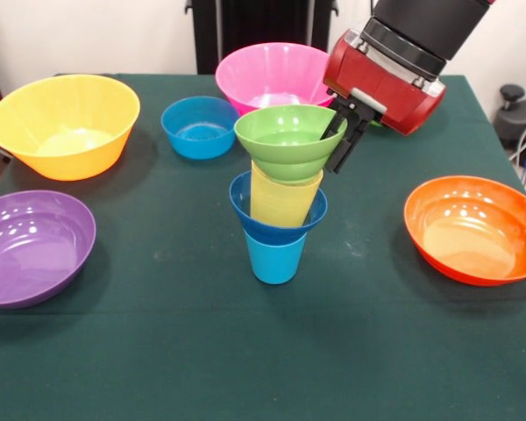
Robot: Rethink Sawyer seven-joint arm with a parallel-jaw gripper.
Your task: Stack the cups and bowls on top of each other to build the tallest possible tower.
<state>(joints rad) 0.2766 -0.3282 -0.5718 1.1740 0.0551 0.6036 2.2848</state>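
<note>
At frame centre we saw the gripper (340, 140) clamping the small green bowl (285, 140), seated in the yellow cup (283, 200).

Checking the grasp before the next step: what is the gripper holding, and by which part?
The gripper grips the green bowl by its right rim, one finger inside, one outside, atop the tower.

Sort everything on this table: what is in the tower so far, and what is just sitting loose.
In the tower, bottom up: blue cup, dark blue bowl, yellow cup, green bowl, gripper at its rim.

Loose: light blue bowl, pink bowl, yellow-orange bowl, purple bowl, orange bowl.
</note>
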